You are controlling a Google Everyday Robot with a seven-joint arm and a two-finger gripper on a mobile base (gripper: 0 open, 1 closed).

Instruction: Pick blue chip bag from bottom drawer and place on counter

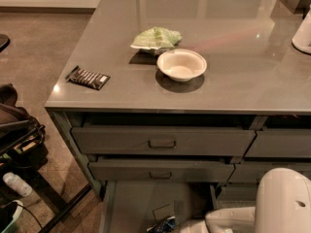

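Soft overhead light leaves small white glints and a faint pinkish streak of glare on the glossy grey rectangular countertop [233, 86]. The round white bowl [181, 64] and crumpled pale green bag [156, 37] cast short dark shadows on their near sides. Under the overhang the upper drawer fronts [160, 141] are dim, and the gripper [184, 225] sits shaded in the murky grey-green bottom drawer [131, 203] at the lower edge.

Kitchen-like break area, grey counter [243, 81] with bowl [181, 64] and snack packets [156, 37], drawers [163, 141] below, end effector [183, 225] low in bottom drawer [131, 203]

No lettering can be read on anything here.
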